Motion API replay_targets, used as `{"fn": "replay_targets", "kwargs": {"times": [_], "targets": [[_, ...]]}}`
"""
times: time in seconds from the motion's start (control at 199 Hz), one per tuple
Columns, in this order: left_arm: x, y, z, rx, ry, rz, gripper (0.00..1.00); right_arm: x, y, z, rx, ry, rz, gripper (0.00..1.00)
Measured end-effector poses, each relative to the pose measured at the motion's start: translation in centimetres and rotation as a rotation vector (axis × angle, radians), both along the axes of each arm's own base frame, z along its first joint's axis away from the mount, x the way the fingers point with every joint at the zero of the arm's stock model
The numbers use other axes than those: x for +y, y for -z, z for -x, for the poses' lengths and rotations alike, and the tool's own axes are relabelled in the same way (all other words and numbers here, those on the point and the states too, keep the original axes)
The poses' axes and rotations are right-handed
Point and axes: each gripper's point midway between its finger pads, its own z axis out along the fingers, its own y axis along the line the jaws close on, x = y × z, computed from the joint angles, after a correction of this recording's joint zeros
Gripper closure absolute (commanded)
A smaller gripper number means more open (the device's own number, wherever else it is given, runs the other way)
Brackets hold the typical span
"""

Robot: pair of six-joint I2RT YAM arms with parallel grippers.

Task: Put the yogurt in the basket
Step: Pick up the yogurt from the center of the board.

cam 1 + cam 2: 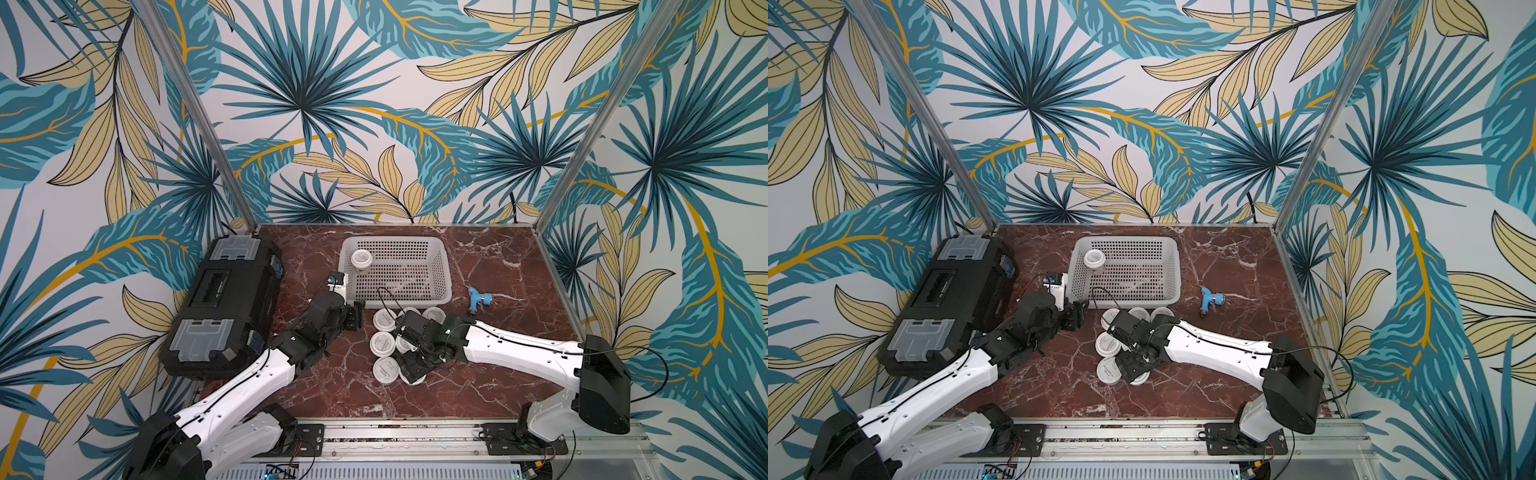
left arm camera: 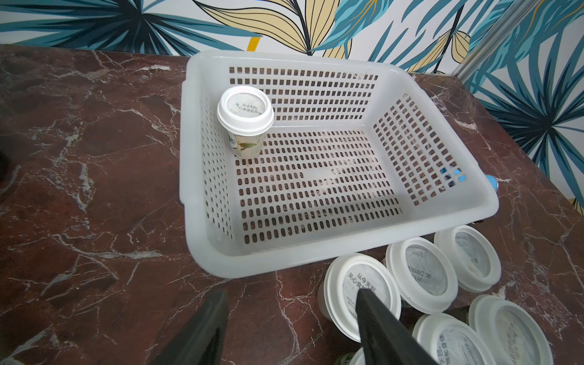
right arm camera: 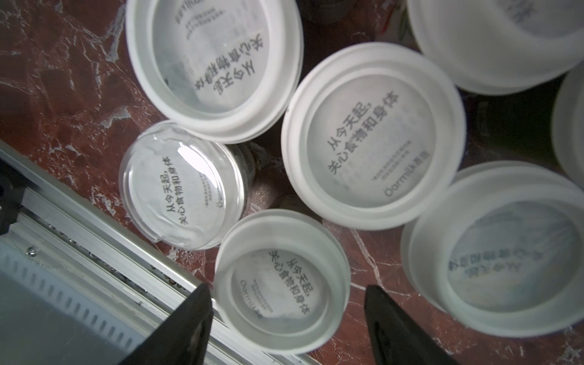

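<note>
One yogurt jar (image 2: 245, 117) is standing in the basket (image 2: 347, 249), far-left corner; the other jars (image 1: 384, 345) are crowding its near rim. Left fingers (image 2: 205, 325) are hanging spread, empty; right fingers (image 3: 189, 319) are straddling a jar (image 3: 281, 284), released.

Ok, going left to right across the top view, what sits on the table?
Black plastic toolbox with clear lid compartments → white perforated rectangular plastic basket → small blue plastic fitting. The white-lidded yogurt jars overlap the basket's span, so omitted.

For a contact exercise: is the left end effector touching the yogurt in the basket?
Apart. Left wrist view: yogurt inside basket, left end effector outside its rim.
</note>
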Motion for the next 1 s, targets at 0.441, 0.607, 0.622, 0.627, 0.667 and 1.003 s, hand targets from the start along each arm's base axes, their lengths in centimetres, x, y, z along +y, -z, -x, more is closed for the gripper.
{"fn": "replay_targets", "kwargs": {"times": [0.441, 0.607, 0.622, 0.627, 0.667, 1.003], "targets": [[0.0, 0.0, -0.1, 0.000, 0.000, 0.003, 0.32, 0.1, -0.4, 0.4, -0.006, -0.002, -0.003, 0.17], [0.0, -0.1, -0.1, -0.002, 0.002, 0.006, 0.32, 0.1, -0.3, 0.5, -0.006, -0.008, 0.006, 0.17], [0.0, -0.1, -0.1, -0.002, 0.002, 0.006, 0.32, 0.2, -0.3, 0.5, -0.007, -0.009, 0.006, 0.17], [0.0, -0.1, -0.1, -0.002, 0.002, 0.006, 0.32, 0.2, -0.3, 0.5, -0.006, -0.009, 0.007, 0.17], [0.0, -0.1, -0.1, -0.002, 0.002, 0.006, 0.32, 0.3, -0.2, 0.6, -0.006, -0.011, 0.008, 0.17], [0.0, -0.1, -0.1, -0.002, 0.001, 0.006, 0.32, 0.3, 0.6, 0.7, 0.004, -0.017, 0.038, 0.18]]}}
